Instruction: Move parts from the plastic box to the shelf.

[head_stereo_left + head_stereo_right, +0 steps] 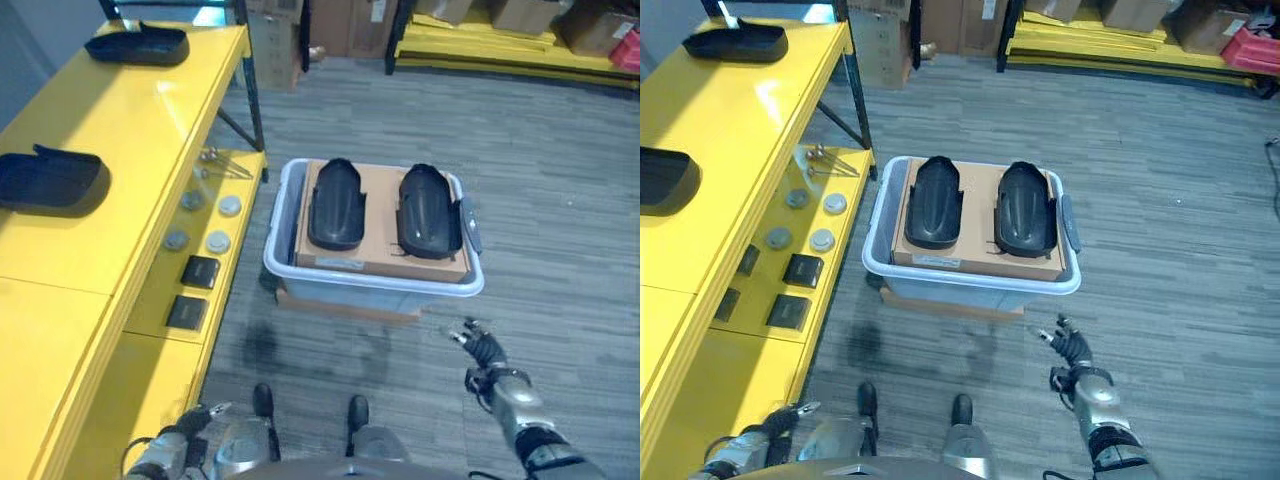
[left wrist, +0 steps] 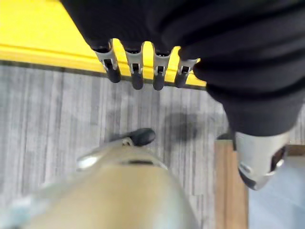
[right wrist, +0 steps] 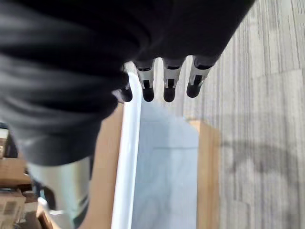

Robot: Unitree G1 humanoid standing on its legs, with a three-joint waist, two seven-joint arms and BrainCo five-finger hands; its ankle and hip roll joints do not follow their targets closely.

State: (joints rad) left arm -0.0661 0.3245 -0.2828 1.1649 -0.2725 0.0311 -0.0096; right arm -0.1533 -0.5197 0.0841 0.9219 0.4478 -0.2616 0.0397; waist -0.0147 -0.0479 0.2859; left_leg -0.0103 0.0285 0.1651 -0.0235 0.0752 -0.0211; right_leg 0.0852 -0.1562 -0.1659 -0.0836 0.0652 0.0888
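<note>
Left eye view: two black parts [image 1: 336,203] in the plastic box [image 1: 372,282], two on the shelf [image 1: 120,120]; both hands [image 1: 482,350] slack-fingered, empty.

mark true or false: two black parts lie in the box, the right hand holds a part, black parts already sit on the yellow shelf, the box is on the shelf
1. Two black parts lie in the box: true, on cardboard.
2. The right hand holds a part: false, it is open and empty, short of the box.
3. Black parts already sit on the yellow shelf: true.
4. The box is on the shelf: false, it sits on the floor beside it.
</note>
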